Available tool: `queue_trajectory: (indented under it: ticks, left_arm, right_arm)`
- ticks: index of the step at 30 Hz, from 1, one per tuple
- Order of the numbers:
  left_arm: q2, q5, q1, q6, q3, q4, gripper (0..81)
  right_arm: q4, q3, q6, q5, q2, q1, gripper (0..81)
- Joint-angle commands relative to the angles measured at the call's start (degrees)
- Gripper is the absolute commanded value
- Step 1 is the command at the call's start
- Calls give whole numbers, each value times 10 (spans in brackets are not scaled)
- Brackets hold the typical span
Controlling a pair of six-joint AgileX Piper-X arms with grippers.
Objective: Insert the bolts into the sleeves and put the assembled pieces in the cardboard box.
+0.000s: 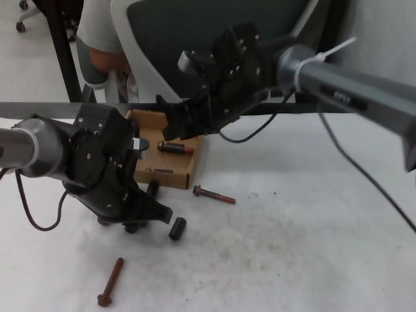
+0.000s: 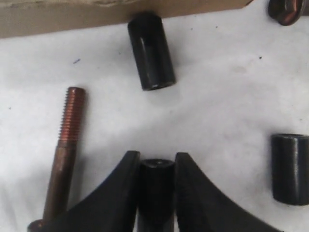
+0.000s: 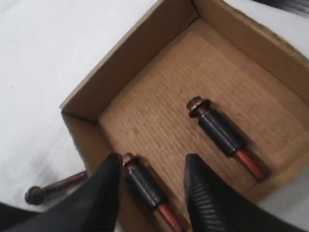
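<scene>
My left gripper (image 2: 155, 159) is low over the bench, in front of the cardboard box (image 1: 170, 178), and is shut on a black sleeve (image 2: 157, 193). Beside it lie a copper bolt (image 2: 65, 154) and two loose sleeves, one (image 2: 150, 50) near the box wall and one (image 2: 289, 168) off to the side. My right gripper (image 3: 153, 159) hangs open over the cardboard box (image 3: 169, 92). Two assembled pieces lie on the box floor: one (image 3: 145, 186) below the gap between the fingers, the other (image 3: 224, 135) beside it.
A loose bolt (image 1: 214, 194) lies on the white bench just right of the box, and another (image 1: 110, 281) near the front edge. A sleeve (image 1: 177, 228) rests close to the left gripper (image 1: 133, 224). An office chair (image 1: 195, 32) stands behind the bench.
</scene>
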Motion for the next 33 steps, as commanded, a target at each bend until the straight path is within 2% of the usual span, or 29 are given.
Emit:
queue_trajectory:
  ticks: [1, 4, 8, 12, 21, 28, 33]
  left_arm:
    - [11, -8, 1, -8, 11, 74, 160]
    - [3, -8, 1, -13, 11, 91, 83]
    - [-31, -1, 1, -13, 11, 95, 6]
    - [-87, 5, 1, -21, 12, 87, 8]
    - [-216, 43, 1, -40, 24, 96, 8]
    - [-350, 78, 1, -70, 98, 80, 8]
    - [-454, 121, 1, -86, 165, 56, 8]
  right_arm:
    - [42, -8, -27, -6, -19, -5, 402]
    - [108, -8, -66, 11, -40, -7, 394]
    - [172, -8, -126, 42, -65, -6, 307]
    - [216, -8, -154, 42, -82, -6, 250]
    - [352, -8, -218, 70, -91, 1, 249]
    - [348, 5, -248, 119, -91, 41, 249]
    - [277, 53, -265, 154, -91, 70, 249]
